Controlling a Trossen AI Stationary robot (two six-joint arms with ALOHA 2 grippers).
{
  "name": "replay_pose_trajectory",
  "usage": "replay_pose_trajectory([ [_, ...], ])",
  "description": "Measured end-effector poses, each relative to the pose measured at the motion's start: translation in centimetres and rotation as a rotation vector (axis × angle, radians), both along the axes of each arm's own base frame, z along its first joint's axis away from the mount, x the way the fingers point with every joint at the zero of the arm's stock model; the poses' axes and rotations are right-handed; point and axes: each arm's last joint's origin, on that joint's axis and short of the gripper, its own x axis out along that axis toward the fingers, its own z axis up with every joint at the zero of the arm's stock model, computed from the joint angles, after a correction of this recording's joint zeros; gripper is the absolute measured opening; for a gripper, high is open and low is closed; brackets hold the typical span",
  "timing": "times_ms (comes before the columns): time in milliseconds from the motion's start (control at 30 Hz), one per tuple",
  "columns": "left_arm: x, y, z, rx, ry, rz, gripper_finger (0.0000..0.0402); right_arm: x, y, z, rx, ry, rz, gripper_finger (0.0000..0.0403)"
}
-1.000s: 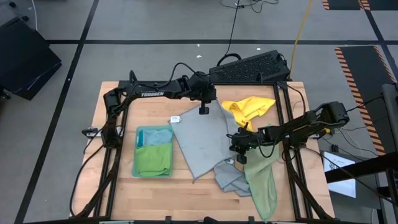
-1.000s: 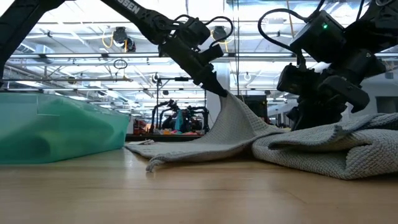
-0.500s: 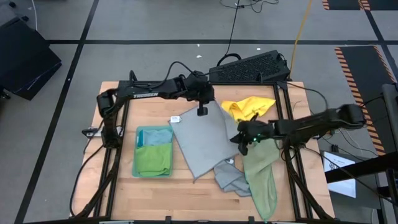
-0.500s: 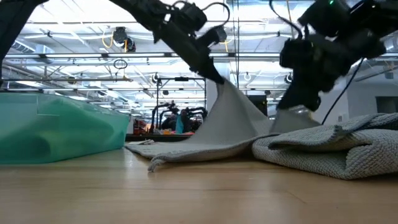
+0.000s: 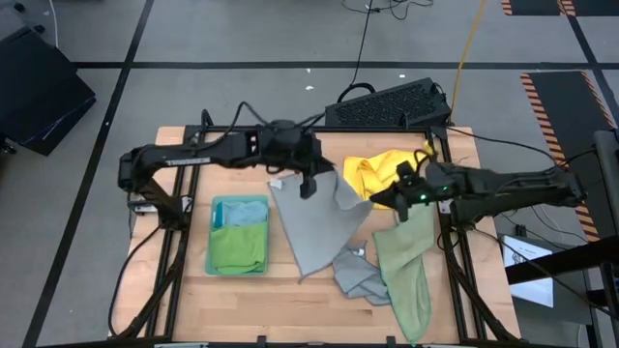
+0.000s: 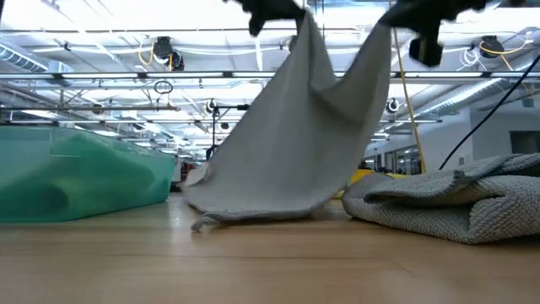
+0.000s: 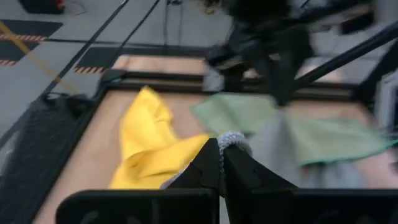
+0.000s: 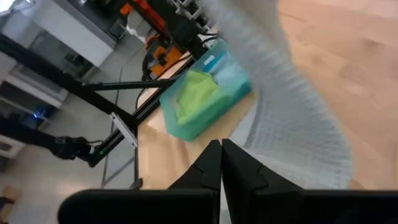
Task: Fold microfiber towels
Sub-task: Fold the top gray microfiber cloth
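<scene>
A grey microfiber towel [image 5: 314, 227] [image 6: 295, 135] hangs between my two grippers, its lower edge [image 6: 253, 213] resting on the wooden table [image 5: 242, 290]. My left gripper [image 5: 309, 187] [image 7: 219, 163] is shut on one upper corner. My right gripper [image 5: 379, 200] [image 8: 221, 160] is shut at the other upper corner. A yellow towel [image 5: 382, 172] lies crumpled at the far right. A pale sage towel [image 5: 406, 275] and another grey towel [image 5: 356, 275] lie heaped at the near right. My left gripper pinches an upper corner [image 7: 231, 140] of the grey towel between its two shut fingers, which slant slightly downward. The cloth hangs below them, lifted at this end. My right gripper holds the other upper corner [image 6: 384, 34]; its own view shows blurred cloth [image 8: 292, 124] trailing past the shut fingers, the contact itself hidden.
A teal bin [image 5: 239, 235] [image 6: 76, 173] holds folded green and blue towels at the near left. A black case [image 5: 387, 104] lies beyond the table's far edge. Bare wood shows along the near left of the table.
Both grippers have risen, and the right one has also drawn toward the table's right and far side. The grey towel's far part has been lifted from a low tent into a hanging sheet, while its near edge has stayed on the table.
</scene>
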Motion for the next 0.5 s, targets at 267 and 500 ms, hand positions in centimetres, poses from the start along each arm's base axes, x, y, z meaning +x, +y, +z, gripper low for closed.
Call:
replay_pose_trajectory([
  [267,-1.2,-6.7,5.4,-0.130,-0.155,-0.068,0.0005,-2.3,0.5,7.5,0.054,-0.004,0.156,0.0000],
  [500,-2.1,-7.0,8.5,-0.246,-0.135,0.100,0.0005,-4.6,0.7,11.2,0.079,0.008,0.226,0.0000],
])
